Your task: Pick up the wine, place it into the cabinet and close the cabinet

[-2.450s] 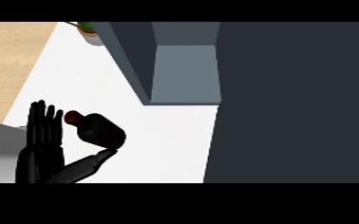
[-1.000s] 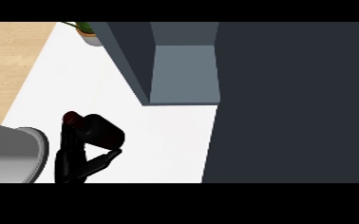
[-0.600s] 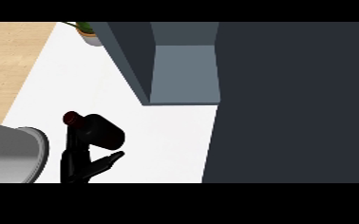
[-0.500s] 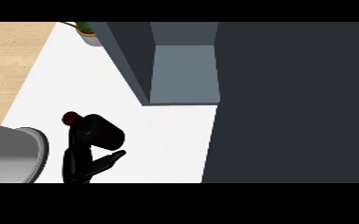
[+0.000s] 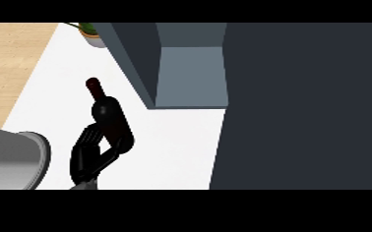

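1 hand (image 5: 88, 152) showed on the white counter (image 5: 174, 142), black, coming up from the lower left at about 7 o'clock. From its place at the left of the view I took it for the left hand, though I could not be sure, and its fingers were curled round the lower body of the wine bottle (image 5: 110, 118). The bottle was dark, with a dark red cap, and its neck pointed up toward 11 o'clock. It was tilted, and I could not tell whether its base touched the counter. A curved grey shape (image 5: 22, 159) filled the lower left corner at 8 o'clock, just beside the hand. The cabinet (image 5: 190, 73) stood at about 1 o'clock from the bottle, open, its grey inside visible and nothing showing in it. The bottle lay outside it, near the left wall, but apart from it. The cabinet's dark door (image 5: 294, 108) covered the whole right side of the view, from 12 o'clock down to 5 o'clock. A small potted plant (image 5: 90, 32) sat at the far edge of the counter, at 11 o'clock, next to the cabinet's back corner. Pale wood flooring (image 5: 22, 59) showed beyond the counter's left edge at 10 o'clock.
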Motion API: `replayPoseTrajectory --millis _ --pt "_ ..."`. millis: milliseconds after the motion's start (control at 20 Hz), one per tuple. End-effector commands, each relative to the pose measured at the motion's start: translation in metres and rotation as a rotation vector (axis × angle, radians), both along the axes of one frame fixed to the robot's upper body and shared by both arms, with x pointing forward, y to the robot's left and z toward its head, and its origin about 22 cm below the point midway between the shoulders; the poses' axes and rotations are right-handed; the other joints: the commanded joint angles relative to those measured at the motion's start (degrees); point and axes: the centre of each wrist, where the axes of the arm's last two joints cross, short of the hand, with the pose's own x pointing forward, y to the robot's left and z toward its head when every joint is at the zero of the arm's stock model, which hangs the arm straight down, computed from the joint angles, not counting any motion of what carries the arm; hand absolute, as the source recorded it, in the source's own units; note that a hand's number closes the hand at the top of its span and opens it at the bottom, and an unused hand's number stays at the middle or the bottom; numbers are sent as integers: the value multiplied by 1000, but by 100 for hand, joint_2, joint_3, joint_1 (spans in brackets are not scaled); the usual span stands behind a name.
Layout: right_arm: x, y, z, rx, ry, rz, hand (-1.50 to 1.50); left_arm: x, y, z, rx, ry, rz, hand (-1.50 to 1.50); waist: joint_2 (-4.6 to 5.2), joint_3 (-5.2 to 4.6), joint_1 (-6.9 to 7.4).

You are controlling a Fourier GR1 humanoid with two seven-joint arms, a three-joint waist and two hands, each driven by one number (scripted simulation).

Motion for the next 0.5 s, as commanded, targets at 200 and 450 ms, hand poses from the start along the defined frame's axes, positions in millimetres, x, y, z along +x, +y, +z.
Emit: replayPoseTrajectory --millis 200,450 --pt "-14 0 2 -15 51 90 -150 25 -3 12 229 -91 -150 150 -6 -1 -17" --pt "-29 -2 -4 -1 29 107 -150 28 -25 10 224 -131 -365 150 -16 1 -70"
